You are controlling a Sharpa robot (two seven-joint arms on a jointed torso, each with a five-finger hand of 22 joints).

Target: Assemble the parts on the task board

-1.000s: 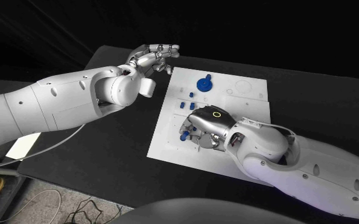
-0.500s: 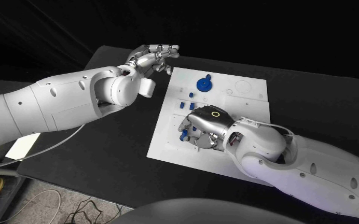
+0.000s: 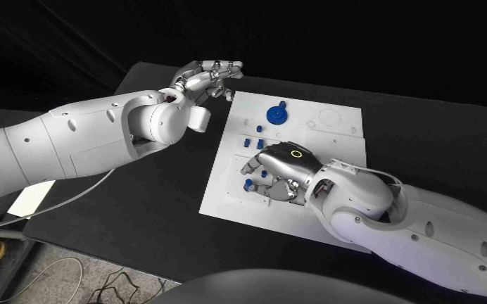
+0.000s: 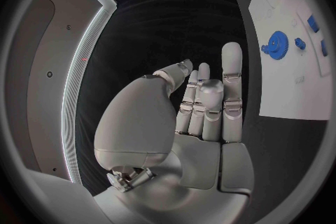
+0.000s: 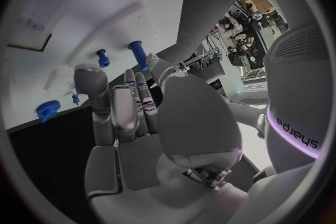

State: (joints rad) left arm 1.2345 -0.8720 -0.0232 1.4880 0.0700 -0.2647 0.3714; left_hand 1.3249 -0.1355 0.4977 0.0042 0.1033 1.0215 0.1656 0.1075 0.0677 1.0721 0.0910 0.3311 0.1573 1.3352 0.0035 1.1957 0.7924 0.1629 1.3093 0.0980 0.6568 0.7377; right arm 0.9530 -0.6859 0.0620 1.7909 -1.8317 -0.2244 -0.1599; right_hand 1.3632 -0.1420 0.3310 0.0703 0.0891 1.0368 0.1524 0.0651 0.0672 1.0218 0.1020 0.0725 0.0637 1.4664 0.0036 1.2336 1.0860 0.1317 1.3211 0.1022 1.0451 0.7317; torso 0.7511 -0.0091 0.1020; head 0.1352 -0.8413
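The white task board (image 3: pixel 335 142) lies in the middle of the table. A blue gear (image 3: pixel 277 115) sits on its far part, and small blue pieces (image 3: pixel 260 129) lie in a row nearer. My right hand (image 3: pixel 279 172) is low over the board's near left part, fingers stretched out and apart beside more small blue pieces (image 3: pixel 248 185). In the right wrist view the right hand (image 5: pixel 140 123) reaches toward two upright blue pegs (image 5: pixel 135 51) and grips nothing. My left hand (image 3: pixel 208 79) hovers beyond the board's far left corner; the left hand (image 4: pixel 203 117) has its fingers straight and holds nothing.
The black table (image 3: pixel 162 177) spreads out around the board. The board's far right part carries round recesses (image 3: pixel 330 117). In the left wrist view the board (image 4: pixel 280 84) and its blue gear (image 4: pixel 277 45) lie off to one side of the hand.
My right hand has turned slightly and opened its fingers, staying nearly in place. The left hand has stayed where it was.
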